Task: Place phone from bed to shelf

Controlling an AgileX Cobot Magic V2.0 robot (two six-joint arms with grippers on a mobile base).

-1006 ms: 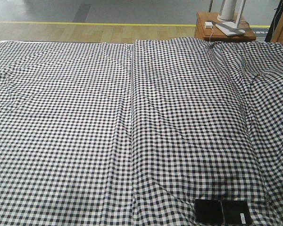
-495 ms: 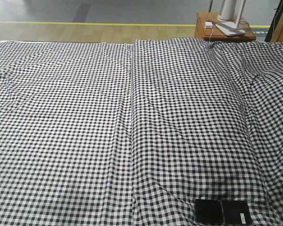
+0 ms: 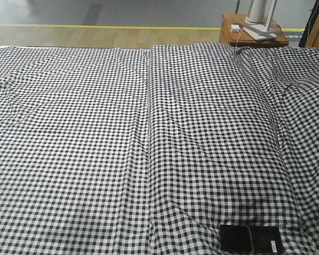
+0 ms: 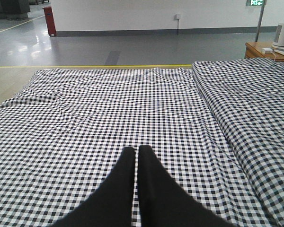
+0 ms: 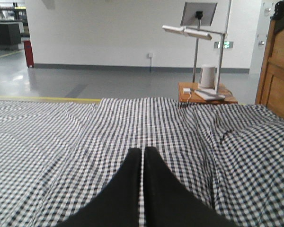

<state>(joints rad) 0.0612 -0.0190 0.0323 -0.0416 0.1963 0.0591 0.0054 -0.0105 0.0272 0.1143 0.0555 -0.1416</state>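
There is one bed [image 3: 69,133], and its black-and-white checked sheet fills nearly the whole front view. A single long fold [image 3: 149,133] in the sheet runs from 12 o'clock to 6 o'clock just left of the middle. Beyond the bed, one yellow line [image 3: 95,26] crosses the floor at 12 o'clock.

In the left wrist view, the left gripper [image 4: 135,151] hovers low over the sheet with its two black fingers pressed together. Only a thin slit shows between them, and they clasp nothing.

One phone [image 3: 251,239] lies flat on the bed at 5 o'clock in the front view, close to the near edge and right of the fold. Its long axis runs from 9 o'clock to 3 o'clock. A crease crosses its middle from 12 to 6, splitting the glossy black face into two halves. One small white sticker [image 3: 275,246] sits near its 3 o'clock end.

In the right wrist view, the right gripper [image 5: 143,152] is likewise closed, its two fingers tip to tip over the sheet and holding nothing.

One reddish-brown side table [image 3: 228,38] stands past the far edge of the bed at 1 o'clock, with one small white charger [image 3: 234,27] on top.
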